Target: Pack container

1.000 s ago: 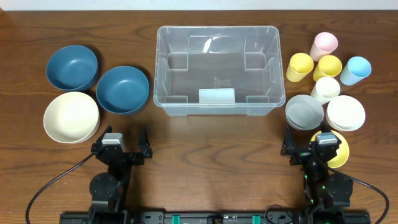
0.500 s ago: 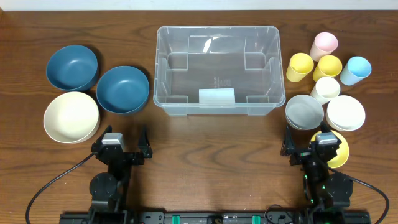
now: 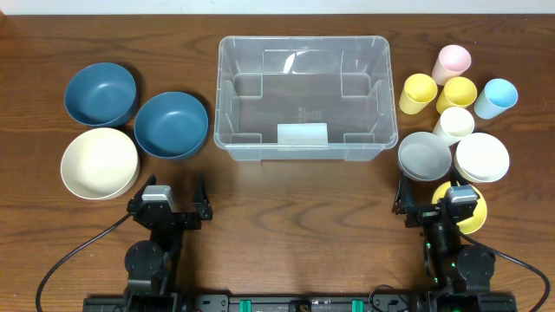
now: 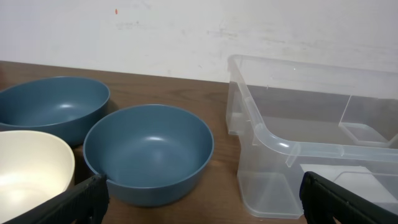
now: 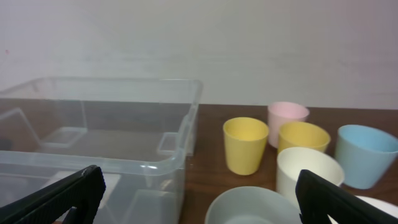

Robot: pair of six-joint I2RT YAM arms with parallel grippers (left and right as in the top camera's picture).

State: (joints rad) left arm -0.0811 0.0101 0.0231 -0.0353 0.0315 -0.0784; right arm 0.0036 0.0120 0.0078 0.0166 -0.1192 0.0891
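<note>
The container (image 3: 302, 40) is a large clear plastic bin standing empty at the middle back of the table. My left gripper (image 3: 169, 198) rests near the front edge, left of the bin and just in front of the bowls, open with nothing between its fingers. In the left wrist view the gripper (image 4: 202, 205) faces a blue bowl (image 4: 148, 152) and the container's near corner (image 4: 273, 140). My right gripper (image 3: 438, 199) sits at the front right, open and empty. Its wrist view shows the gripper (image 5: 196, 199) facing the container's wall (image 5: 155, 165) and a grey bowl (image 5: 255, 208).
Two blue bowls (image 3: 100, 93) (image 3: 171, 124) and a cream bowl (image 3: 99, 163) lie left of the bin. On the right are a grey bowl (image 3: 424, 156), a white bowl (image 3: 482, 157), a yellow bowl (image 3: 473, 217) partly under my right wrist, and several cups (image 3: 453, 125).
The right wrist has shifted very slightly. Both grippers stay open, and no bowl, cup or the container has moved.
</note>
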